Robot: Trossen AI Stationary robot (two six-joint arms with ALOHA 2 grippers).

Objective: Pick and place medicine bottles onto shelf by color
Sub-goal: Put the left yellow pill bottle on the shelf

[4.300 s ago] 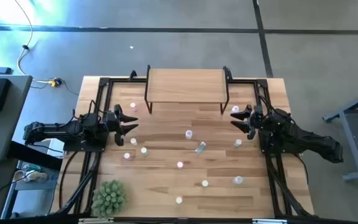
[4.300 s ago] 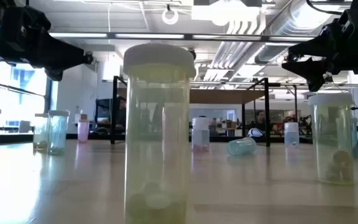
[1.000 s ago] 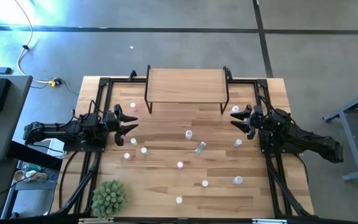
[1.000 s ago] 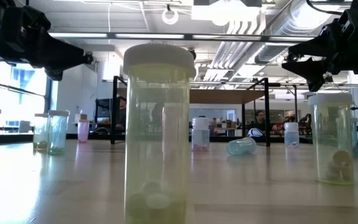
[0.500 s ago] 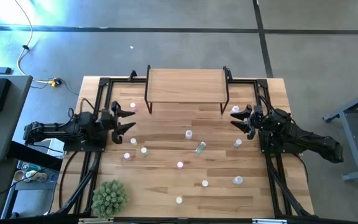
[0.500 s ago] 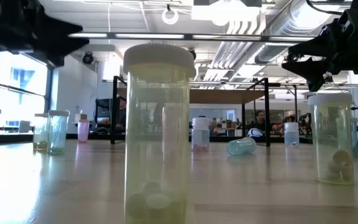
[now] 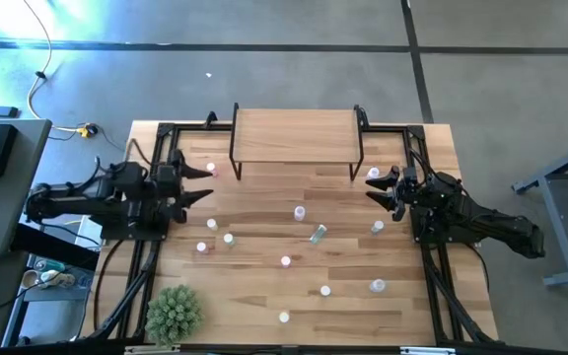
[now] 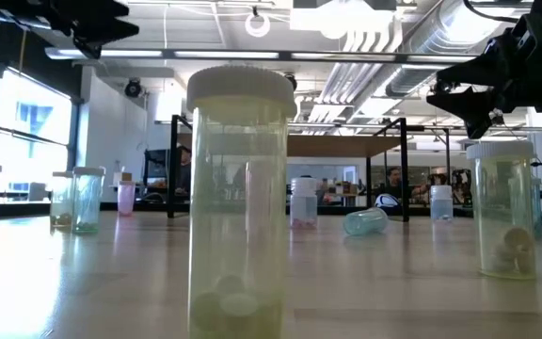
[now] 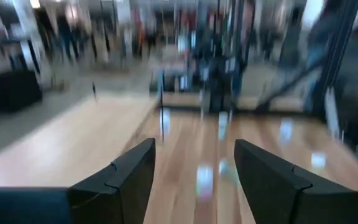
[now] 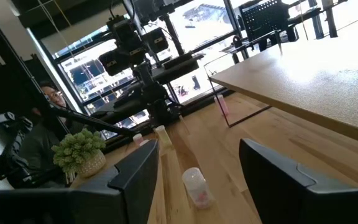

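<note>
Desk (image 7: 343, 247): a wood-plank top, both arms mounted at its sides, the small bottles scattered over its middle and near half.
Shelf (image 7: 295, 135): light-wood board on thin black legs at the far edge of the desk, nothing on its top yet; no bottle looks sorted so far.
Potted plant (image 7: 174, 313): spiky green, at the near left corner, well apart from the work.
Left hand (image 7: 203, 183): at the left side of the desk, just in front of the shelf's left legs, fingers part open and holding nothing; its wrist view shows bare wood between the two fingers.
Right hand (image 7: 377, 189): hovers at the right side, near the shelf's right legs, fingers apart and empty.
Pink bottle (image 7: 211, 170): upright beside the shelf's left leg, the closest one to the left hand, not touching it.
White-capped bottle (image 7: 373, 174): upright just beyond the right hand, clear of its fingers.
Tipped bottle (image 7: 318, 234): lying on its side mid-desk; the other bottles stand.
Step in hand, as I judge it: picking a first bottle.
Doing it well: come down straight over the cap, fingers straddling the body, close gently since these tip easily, and keep clear of the shelf leg.
</note>
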